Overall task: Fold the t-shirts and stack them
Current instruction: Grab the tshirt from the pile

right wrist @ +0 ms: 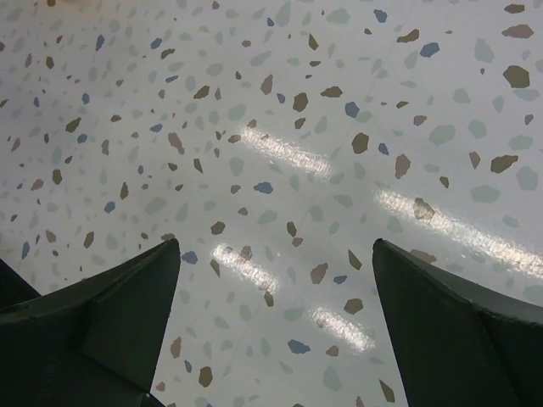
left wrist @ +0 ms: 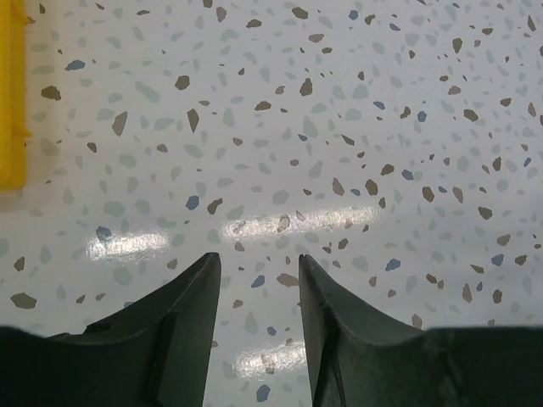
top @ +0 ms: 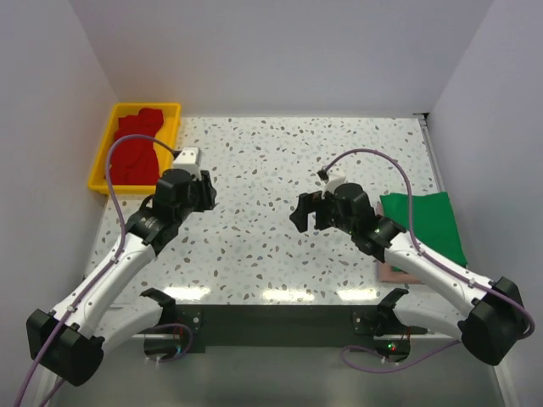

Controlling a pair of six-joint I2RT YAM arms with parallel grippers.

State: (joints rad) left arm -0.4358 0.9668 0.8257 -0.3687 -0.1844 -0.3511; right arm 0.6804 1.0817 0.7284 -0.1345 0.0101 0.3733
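A crumpled red t-shirt (top: 136,155) lies in the yellow bin (top: 102,161) at the back left. A folded green t-shirt (top: 428,225) lies at the right edge of the table on a folded pink one (top: 392,273). My left gripper (top: 204,193) hovers over the speckled table just right of the bin; in the left wrist view (left wrist: 259,264) its jaws are a little apart and empty. My right gripper (top: 304,214) hovers over the middle of the table, left of the green shirt; in the right wrist view (right wrist: 276,246) its jaws are wide open and empty.
The bin's yellow wall shows at the left edge of the left wrist view (left wrist: 10,110). White walls close the table at the back and both sides. Both arm bases sit at the near edge.
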